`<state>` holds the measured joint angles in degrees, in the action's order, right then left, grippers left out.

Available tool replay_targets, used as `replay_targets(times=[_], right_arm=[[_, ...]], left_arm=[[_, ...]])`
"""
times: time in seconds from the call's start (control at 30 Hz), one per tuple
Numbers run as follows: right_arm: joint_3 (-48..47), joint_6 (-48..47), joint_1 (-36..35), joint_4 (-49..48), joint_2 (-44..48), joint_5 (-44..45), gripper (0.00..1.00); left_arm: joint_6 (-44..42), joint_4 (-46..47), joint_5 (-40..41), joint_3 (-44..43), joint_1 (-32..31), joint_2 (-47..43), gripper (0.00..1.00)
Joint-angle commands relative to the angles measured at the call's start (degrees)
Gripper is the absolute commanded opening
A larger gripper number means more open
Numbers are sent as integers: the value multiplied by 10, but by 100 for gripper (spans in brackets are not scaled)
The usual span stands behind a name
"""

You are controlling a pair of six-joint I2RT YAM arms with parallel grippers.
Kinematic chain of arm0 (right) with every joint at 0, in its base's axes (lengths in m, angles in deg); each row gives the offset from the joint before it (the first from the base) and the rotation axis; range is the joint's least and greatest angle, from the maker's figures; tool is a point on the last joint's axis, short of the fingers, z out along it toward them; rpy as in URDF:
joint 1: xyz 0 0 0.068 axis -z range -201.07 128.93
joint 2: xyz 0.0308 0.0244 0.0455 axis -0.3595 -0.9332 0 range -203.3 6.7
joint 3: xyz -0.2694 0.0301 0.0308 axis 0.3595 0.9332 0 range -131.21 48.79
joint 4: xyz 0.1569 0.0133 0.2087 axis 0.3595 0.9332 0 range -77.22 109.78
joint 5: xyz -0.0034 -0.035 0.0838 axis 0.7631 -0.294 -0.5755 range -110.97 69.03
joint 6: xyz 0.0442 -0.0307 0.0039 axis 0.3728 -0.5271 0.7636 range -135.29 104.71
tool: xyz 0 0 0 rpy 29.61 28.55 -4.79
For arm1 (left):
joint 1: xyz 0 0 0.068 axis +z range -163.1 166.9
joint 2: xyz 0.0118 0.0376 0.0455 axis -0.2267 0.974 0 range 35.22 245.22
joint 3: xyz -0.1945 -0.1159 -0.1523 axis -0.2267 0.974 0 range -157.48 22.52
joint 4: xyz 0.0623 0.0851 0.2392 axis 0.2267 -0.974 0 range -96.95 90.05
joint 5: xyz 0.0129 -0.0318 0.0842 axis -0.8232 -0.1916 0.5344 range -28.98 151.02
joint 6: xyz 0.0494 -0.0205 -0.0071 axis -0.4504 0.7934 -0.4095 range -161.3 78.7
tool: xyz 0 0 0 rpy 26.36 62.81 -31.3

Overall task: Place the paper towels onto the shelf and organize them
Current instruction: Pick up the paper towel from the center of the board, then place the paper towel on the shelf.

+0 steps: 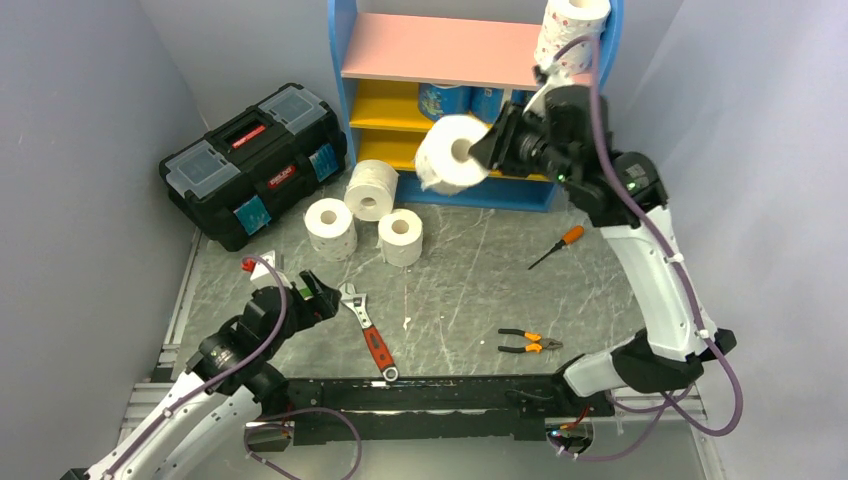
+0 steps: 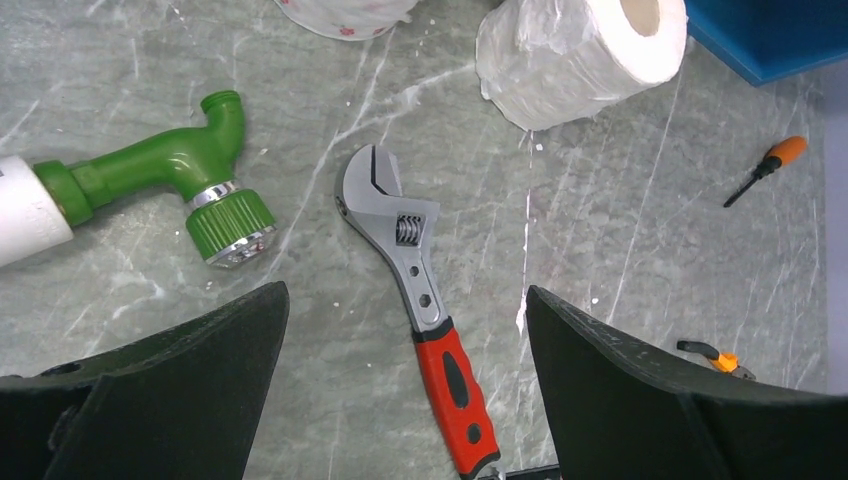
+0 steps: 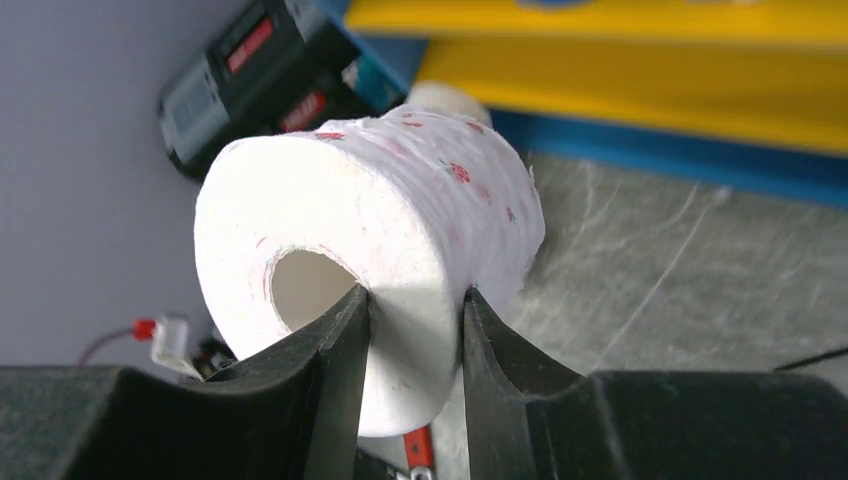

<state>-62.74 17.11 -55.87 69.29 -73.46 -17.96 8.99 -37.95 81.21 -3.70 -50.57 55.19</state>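
My right gripper [image 1: 490, 145] is shut on a pink-dotted paper towel roll [image 1: 450, 153] and holds it in the air in front of the blue-framed shelf [image 1: 430, 50]. In the right wrist view one finger of the gripper [image 3: 415, 295] is inside the roll's core and the other is outside, pinching the roll's wall [image 3: 400, 200]. Three rolls stand on the table [image 1: 330, 228], [image 1: 371, 189], [image 1: 401, 236]. A tall roll [image 1: 570, 35] stands on the pink top board. Two blue-wrapped rolls [image 1: 445, 100] sit on the upper yellow board. My left gripper [image 1: 318, 293] is open and empty, low over the table [image 2: 405, 292].
A black toolbox [image 1: 255, 160] stands left of the shelf. A red-handled wrench [image 2: 415, 290] lies under my left gripper, with a green pipe fitting [image 2: 190, 170] beside it. Pliers [image 1: 528, 343] and an orange screwdriver [image 1: 557, 246] lie on the right of the table.
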Motion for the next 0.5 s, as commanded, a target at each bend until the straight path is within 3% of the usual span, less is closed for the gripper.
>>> replay_targets(times=[0.0,0.2,0.47], right_arm=[[-138,-24,43,31,-39,-7,32],[-259,-1,89,16,-95,-23,32],[-253,36,131,-71,-94,5,32]], left_arm=[[-9,36,-26,-30,3,20,95],[-18,31,-33,-41,3,25,94],[-25,25,-37,-44,3,21,94]])
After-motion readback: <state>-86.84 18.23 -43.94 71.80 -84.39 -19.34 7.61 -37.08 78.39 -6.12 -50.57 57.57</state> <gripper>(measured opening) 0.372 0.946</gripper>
